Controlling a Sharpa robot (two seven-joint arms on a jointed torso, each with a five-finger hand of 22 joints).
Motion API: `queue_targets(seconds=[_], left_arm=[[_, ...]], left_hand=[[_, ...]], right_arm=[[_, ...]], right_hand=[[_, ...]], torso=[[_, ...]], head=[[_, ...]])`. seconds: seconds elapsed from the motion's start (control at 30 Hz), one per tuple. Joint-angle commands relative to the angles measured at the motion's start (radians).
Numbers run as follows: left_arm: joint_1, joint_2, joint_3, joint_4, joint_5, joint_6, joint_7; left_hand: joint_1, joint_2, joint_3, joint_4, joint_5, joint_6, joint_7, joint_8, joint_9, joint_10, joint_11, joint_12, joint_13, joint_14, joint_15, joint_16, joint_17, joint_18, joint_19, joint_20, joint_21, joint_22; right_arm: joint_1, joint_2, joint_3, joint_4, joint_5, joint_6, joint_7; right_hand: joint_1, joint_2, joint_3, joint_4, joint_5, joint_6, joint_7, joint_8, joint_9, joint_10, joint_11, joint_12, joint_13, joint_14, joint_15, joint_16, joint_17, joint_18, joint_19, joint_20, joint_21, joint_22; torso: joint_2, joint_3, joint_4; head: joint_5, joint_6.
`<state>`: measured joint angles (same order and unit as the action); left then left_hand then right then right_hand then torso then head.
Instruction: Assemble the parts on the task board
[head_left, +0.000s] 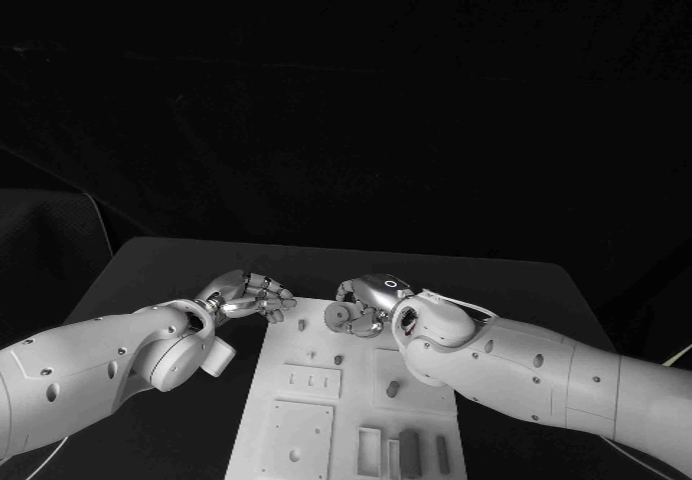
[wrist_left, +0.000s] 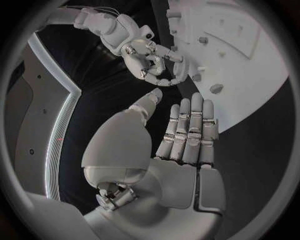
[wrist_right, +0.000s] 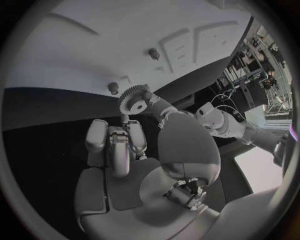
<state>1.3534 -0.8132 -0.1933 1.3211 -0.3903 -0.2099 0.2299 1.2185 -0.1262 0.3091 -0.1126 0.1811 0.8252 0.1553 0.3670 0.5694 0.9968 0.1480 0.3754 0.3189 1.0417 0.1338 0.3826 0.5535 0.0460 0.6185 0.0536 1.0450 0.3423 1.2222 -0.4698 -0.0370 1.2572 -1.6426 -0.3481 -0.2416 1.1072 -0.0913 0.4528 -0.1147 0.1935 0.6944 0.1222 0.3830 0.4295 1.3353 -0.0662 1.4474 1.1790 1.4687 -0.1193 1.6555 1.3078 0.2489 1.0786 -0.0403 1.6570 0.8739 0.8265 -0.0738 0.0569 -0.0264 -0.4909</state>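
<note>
The task board (head_left: 353, 400) lies in the lower middle of the head view, a pale plate running from the centre down to the bottom edge on the dark worktop (head_left: 173, 265). Recessed panels and slots mark its lower part, and a few small pegs stand up from its upper part.

The right robot hand (head_left: 368, 300) sits just above the board's top edge, a little right of centre. It pinches a toothed gear (head_left: 336, 316) between thumb and fingertips; in the right wrist view the gear (wrist_right: 134, 100) stands on edge, teeth plain along its rim, raised above the board just inside its top edge (wrist_right: 94, 50). Two pegs (wrist_right: 154, 52) rise from the board near it, apart from the gear.

The left robot hand (head_left: 257, 297) is at centre left of the head view, just beside the board's upper left corner and near the right robot hand without touching it. In the left wrist view its fingers (wrist_left: 190, 130) lie straight and pressed side by side, the thumb standing apart, with nothing in them. It seems to hover over the worktop rather than rest on it, though the view does not settle that.
</note>
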Motion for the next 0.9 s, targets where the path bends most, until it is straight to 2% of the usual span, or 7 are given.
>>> queue_targets(seconds=[0.03,0.2,0.4,0.53,0.63,0.77,0.9], left_arm=[[0.001,0.004,0.001,0.002,0.001,-0.004,0.011],[0.001,0.004,0.001,0.0,0.0,-0.004,0.011],[0.001,0.004,0.001,0.001,0.0,-0.008,0.01],[0.001,0.007,0.001,-0.001,0.0,-0.006,0.01],[0.001,0.009,0.001,-0.001,0.0,-0.006,0.011],[0.001,0.011,0.001,-0.003,0.0,-0.005,0.009],[0.001,0.013,0.001,-0.004,0.0,-0.005,0.009]], left_hand=[[-0.001,0.007,-0.003,0.003,0.005,0.003,0.004,-0.005,-0.001,0.004,0.001,-0.006,0.001,0.004,0.0,-0.005,0.001,0.014,0.007,0.0,-0.006,-0.002],[0.0,0.008,-0.003,0.003,0.005,0.003,0.004,-0.005,-0.001,0.004,0.001,-0.006,0.001,0.004,0.0,-0.005,0.001,0.014,0.007,0.0,-0.006,-0.002],[0.0,0.008,-0.003,0.003,0.005,0.004,0.004,-0.005,-0.001,0.004,0.001,-0.006,0.001,0.004,0.0,-0.005,0.002,0.014,0.007,0.0,-0.006,-0.002],[0.0,0.007,-0.003,0.003,0.005,0.004,0.004,-0.005,-0.001,0.005,0.001,-0.006,0.001,0.004,0.0,-0.005,0.002,0.014,0.007,0.0,-0.006,-0.002],[0.0,0.007,-0.003,0.003,0.005,0.004,0.004,-0.005,-0.001,0.005,0.001,-0.006,0.001,0.004,0.0,-0.005,0.002,0.014,0.007,0.0,-0.006,-0.002],[0.0,0.007,-0.003,0.003,0.005,0.004,0.004,-0.005,-0.001,0.005,0.001,-0.006,0.001,0.004,0.0,-0.005,0.002,0.014,0.007,0.0,-0.006,-0.002],[0.0,0.007,-0.003,0.003,0.005,0.004,0.004,-0.005,-0.001,0.005,0.001,-0.006,0.001,0.004,0.0,-0.005,0.002,0.014,0.007,0.0,-0.006,-0.002]], right_arm=[[0.0,0.016,-0.011,-0.011,-0.032,0.023,-0.007],[-0.001,0.024,-0.023,-0.027,-0.038,0.02,-0.009],[-0.001,0.03,-0.024,-0.033,-0.045,0.016,-0.018],[-0.001,0.04,-0.028,-0.035,-0.053,0.024,-0.02],[-0.001,0.043,-0.029,-0.04,-0.054,0.026,-0.021],[-0.001,0.045,-0.029,-0.04,-0.054,0.024,-0.021],[-0.001,0.051,-0.029,-0.042,-0.057,0.027,-0.024]], right_hand=[[-0.006,-0.004,-0.005,0.003,0.0,0.079,0.037,0.012,0.015,0.007,0.002,0.003,-0.001,0.189,0.0,0.122,0.271,0.013,0.001,-0.006,0.132,0.001],[-0.006,-0.005,-0.006,0.004,0.001,0.079,0.037,0.012,0.015,0.008,0.002,0.003,0.0,0.189,0.0,0.122,0.27,0.013,0.001,-0.006,0.132,0.001],[-0.007,-0.006,-0.006,0.004,0.001,0.08,0.037,0.012,0.015,0.008,0.002,0.003,0.0,0.188,0.0,0.121,0.269,0.013,0.001,-0.006,0.132,0.002],[-0.007,-0.006,-0.006,0.004,0.001,0.08,0.037,0.013,0.015,0.008,0.002,0.003,-0.001,0.188,0.0,0.121,0.269,0.013,0.002,-0.006,0.132,0.002],[-0.008,-0.007,-0.007,0.004,0.001,0.081,0.037,0.013,0.015,0.008,0.002,0.003,-0.001,0.187,0.0,0.121,0.268,0.013,0.002,-0.006,0.132,0.002],[-0.008,-0.007,-0.007,0.005,0.001,0.081,0.037,0.012,0.015,0.007,0.002,0.001,-0.003,0.188,0.0,0.121,0.269,0.013,0.002,-0.006,0.132,0.002],[-0.009,-0.008,-0.007,0.005,0.001,0.081,0.037,0.012,0.015,0.008,0.002,0.002,-0.002,0.188,0.0,0.121,0.268,0.013,0.002,-0.006,0.132,0.002]], torso=[[0.0,-0.0003,0.0027],[0.0,-0.0001,0.0039],[0.0,0.0016,-0.0009],[0.0,0.0025,0.0],[0.0,0.0014,0.0009],[0.001,0.001,0.0019],[0.001,0.0016,0.0005]], head=[[0.0,-0.001],[0.003,-0.004],[0.008,-0.003],[0.009,0.001],[0.008,0.001],[0.008,-0.001],[0.014,-0.004]])
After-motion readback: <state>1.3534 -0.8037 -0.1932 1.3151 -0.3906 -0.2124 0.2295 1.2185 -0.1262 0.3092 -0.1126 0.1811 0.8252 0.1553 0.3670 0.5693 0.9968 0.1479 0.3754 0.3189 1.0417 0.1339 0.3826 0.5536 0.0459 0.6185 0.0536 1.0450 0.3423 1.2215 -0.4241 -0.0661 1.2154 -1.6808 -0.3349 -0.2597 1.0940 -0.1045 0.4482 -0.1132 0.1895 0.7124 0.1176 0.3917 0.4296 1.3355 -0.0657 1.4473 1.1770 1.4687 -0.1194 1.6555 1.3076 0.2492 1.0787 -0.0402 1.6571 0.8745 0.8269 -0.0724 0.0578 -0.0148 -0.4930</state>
